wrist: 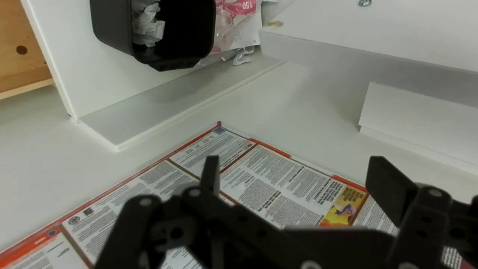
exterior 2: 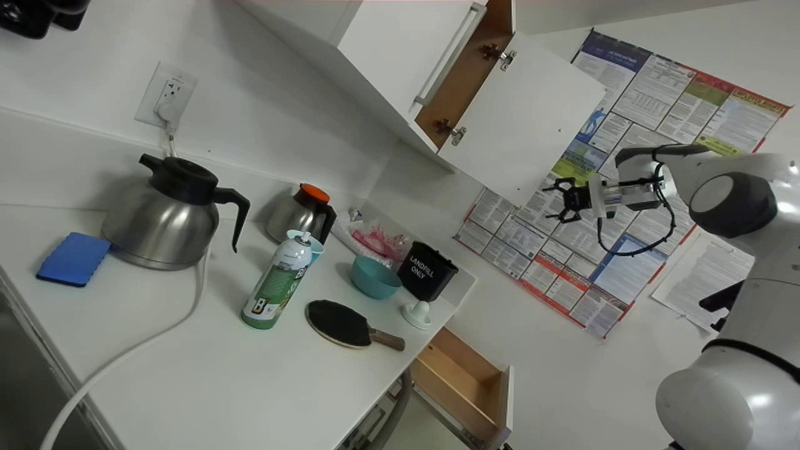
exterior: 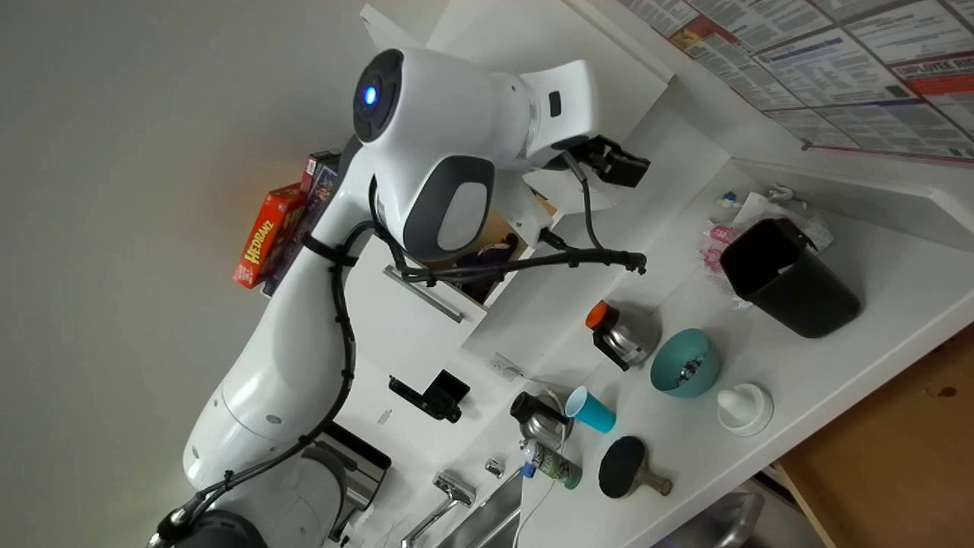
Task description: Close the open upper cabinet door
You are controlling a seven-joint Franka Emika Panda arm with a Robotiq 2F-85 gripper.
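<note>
The white upper cabinet [exterior 2: 406, 44] shows in both exterior views, with its brown interior [exterior: 502, 232] partly exposed. The upper cabinet door [exterior 2: 531, 106] stands wide open; its plain inner face and metal hinges show. It also shows behind the arm in an exterior view [exterior: 609, 57]. Its sticker side is hidden. My gripper [exterior 2: 552, 201] is open and empty, seen beside the door's lower free corner, in front of the wall posters; it also shows in an exterior view [exterior: 628, 166]. In the wrist view, the fingers [wrist: 297, 175] are apart. A white panel fills the upper right there; I cannot tell whether it is the door.
The neighbouring closed panel has a long handle [exterior: 423, 294]. Below, the counter [exterior 2: 206, 387] bears a black bin [exterior 2: 427, 272], a teal bowl [exterior 2: 375, 277], steel jugs, a spray can [exterior 2: 277, 281] and a paddle [exterior 2: 337, 322]. An open drawer [exterior 2: 507, 400] sticks out below. Posters [exterior 2: 562, 250] cover the side wall.
</note>
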